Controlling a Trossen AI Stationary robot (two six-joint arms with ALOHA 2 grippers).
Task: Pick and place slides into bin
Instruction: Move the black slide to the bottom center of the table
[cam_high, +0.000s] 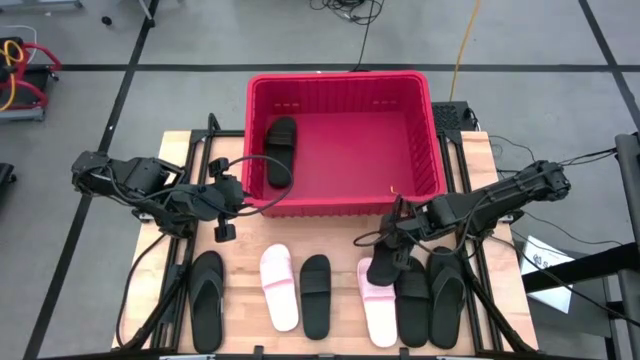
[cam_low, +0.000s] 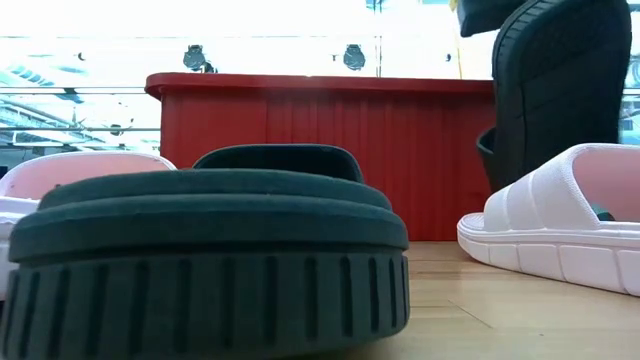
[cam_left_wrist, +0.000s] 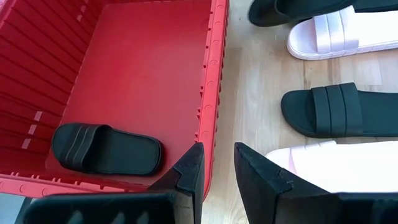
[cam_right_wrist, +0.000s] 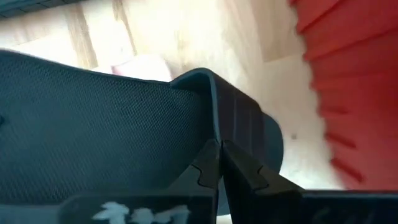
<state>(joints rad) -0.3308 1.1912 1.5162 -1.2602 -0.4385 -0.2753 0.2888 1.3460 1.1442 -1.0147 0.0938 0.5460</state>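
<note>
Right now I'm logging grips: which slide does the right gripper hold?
Start at the red bin and go to its right front corner. There the right gripper is shut on a black slide. Unlike the others lying flat, it hangs raised over a pink slide.

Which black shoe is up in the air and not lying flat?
The black slide pinched in the right gripper, hanging toe-down over the pale pink slide. The other black slides lie flat on the table, and one lies inside the red bin.

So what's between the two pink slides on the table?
A black slide lies between the left pink slide and the right pink slide. The high view shows it, flat on the table, apart from both.
</note>
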